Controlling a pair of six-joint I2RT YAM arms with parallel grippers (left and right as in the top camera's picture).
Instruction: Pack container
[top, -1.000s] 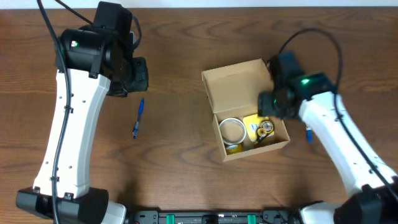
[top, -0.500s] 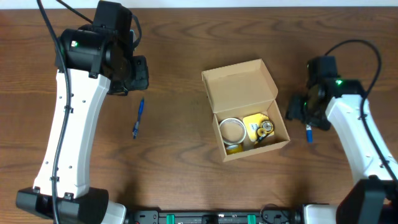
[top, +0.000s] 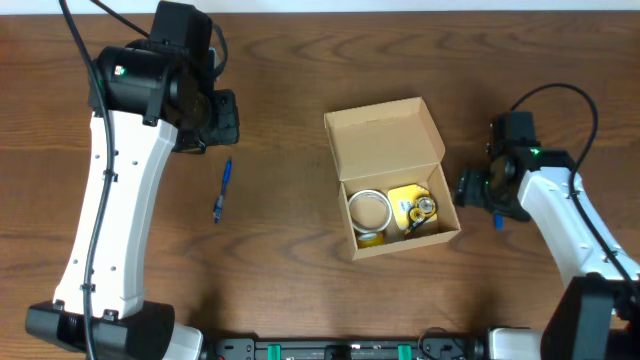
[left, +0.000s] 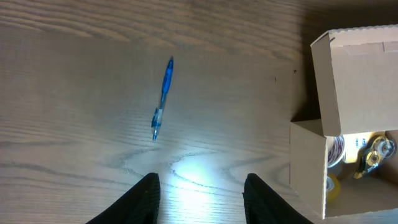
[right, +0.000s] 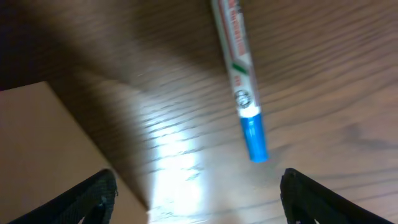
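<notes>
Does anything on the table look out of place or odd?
Two pens lie outside the open cardboard box: a blue pen to its left, a blue-tipped marker to its right. Nothing looks spilled or damaged.

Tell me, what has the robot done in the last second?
The right gripper pulled away from over the box, swung out to the right, then settled above the marker lying on the table there, jaws open, holding nothing. The left gripper, the blue pen and the tape roll in the box stayed put.
</notes>
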